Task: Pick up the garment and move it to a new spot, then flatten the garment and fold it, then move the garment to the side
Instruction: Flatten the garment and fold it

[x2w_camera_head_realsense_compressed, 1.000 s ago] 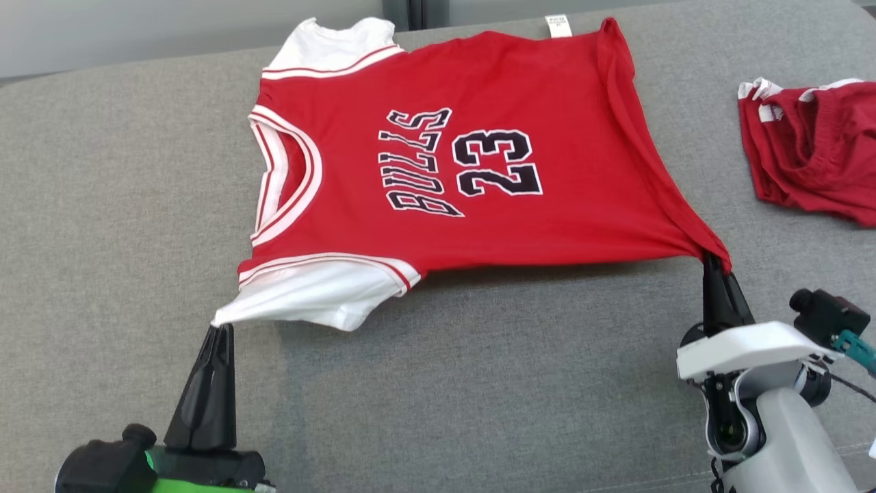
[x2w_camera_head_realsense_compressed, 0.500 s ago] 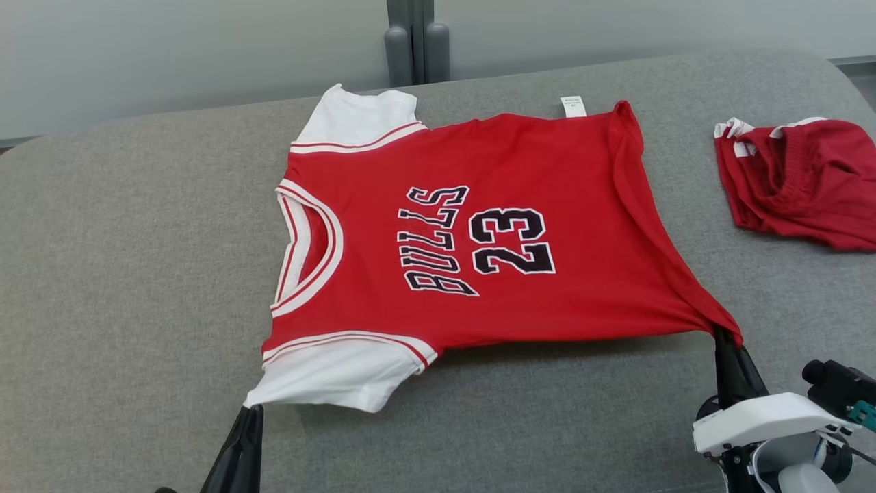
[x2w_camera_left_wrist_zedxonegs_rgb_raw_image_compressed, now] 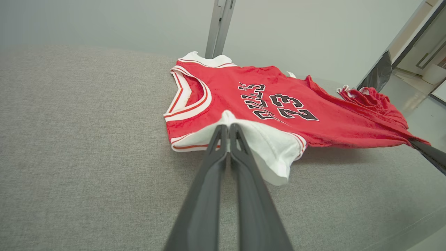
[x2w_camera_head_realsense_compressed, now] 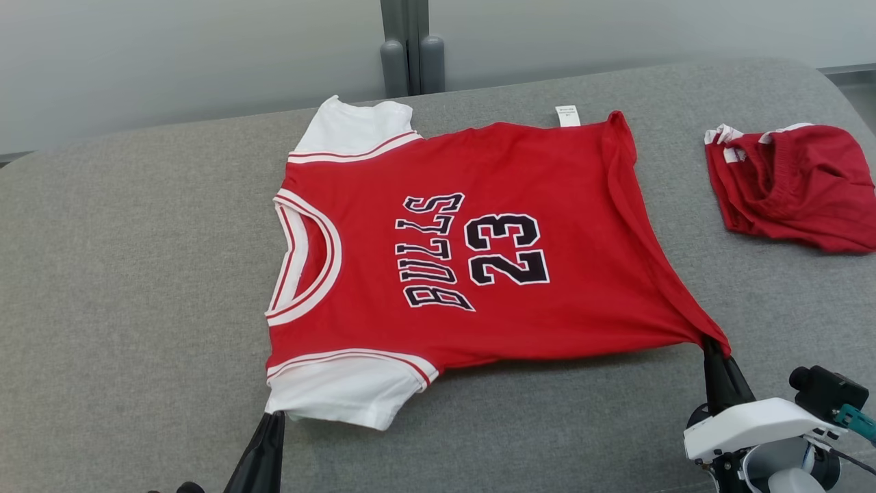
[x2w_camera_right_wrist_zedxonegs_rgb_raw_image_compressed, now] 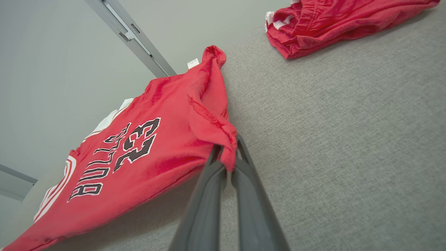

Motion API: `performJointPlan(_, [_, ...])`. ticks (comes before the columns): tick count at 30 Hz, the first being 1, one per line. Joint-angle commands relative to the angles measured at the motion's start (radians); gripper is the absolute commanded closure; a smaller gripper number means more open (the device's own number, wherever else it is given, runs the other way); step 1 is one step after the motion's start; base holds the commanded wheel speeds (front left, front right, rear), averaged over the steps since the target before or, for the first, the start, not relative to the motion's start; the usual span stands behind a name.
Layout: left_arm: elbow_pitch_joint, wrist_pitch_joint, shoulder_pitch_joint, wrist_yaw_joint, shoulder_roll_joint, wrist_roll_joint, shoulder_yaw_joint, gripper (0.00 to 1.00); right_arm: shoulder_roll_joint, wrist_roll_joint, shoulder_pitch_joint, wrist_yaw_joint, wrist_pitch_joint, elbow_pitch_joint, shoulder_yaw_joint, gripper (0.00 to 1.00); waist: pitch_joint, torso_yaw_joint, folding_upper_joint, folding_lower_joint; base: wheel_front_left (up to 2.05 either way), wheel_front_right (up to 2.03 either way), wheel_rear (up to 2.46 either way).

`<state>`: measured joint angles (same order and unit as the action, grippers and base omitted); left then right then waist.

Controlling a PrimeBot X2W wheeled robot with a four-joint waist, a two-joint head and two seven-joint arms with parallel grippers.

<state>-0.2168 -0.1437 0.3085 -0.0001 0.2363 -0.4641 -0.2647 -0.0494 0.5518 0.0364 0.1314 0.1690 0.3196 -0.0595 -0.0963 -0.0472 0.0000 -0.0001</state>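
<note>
- As I look across from the left, the left gripper [x2w_camera_head_realsense_compressed: 275, 416] pokes up from the bottom edge at the lower left of the head view, its jaws clenched on the corner of a white sleeve [x2w_camera_head_realsense_compressed: 342, 394].
- Along the left wrist view its two dark fingers [x2w_camera_left_wrist_zedxonegs_rgb_raw_image_compressed: 209, 181] run pressed together, with the sleeve cloth pinched at their tips.
- Filling the middle of the frame, the red jersey [x2w_camera_head_realsense_compressed: 568, 178] lies spread face up on the grey fabric tabletop [x2w_camera_head_realsense_compressed: 123, 274], neck opening toward the left, hem toward the right, and "BULLS 23" printed sideways.
- A grey post [x2w_camera_head_realsense_compressed: 410, 48] stands at the top centre, behind the tabletop's far edge.
- A small white tag [x2w_camera_head_realsense_compressed: 567, 115] sticks out past the jersey's upper edge.
- Toward the lower right the hem corner [x2w_camera_head_realsense_compressed: 708, 335] is drawn out to a point, and a shadow runs under the jersey's lower edge.
- At the lower right the right gripper [x2w_camera_head_realsense_compressed: 712, 346] has its jaws clamped on that hem corner; the right wrist view shows red cloth bunched over the tips.
- In the upper right a crumpled red bundle [x2w_camera_head_realsense_compressed: 794, 185] with white trim lies well apart from the jersey.
</note>
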Motion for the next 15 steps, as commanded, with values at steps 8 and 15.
performJointPlan(8, [0.028,-0.009,-0.053,-0.013,0.006,-0.006,-0.003,1.0,-0.002,-0.002,0.033,-0.002,0.012,0.03,0.002,1.0,-0.014,0.0,0.0,0.0001,0.0,0.0,0.0])
performJointPlan(15, [0.087,-0.018,-0.215,-0.043,0.022,0.015,0.005,1.0,-0.002,-0.003,0.115,-0.001,0.017,0.072,0.011,1.0,-0.067,0.001,0.0,0.0001,0.0,0.0,0.0])
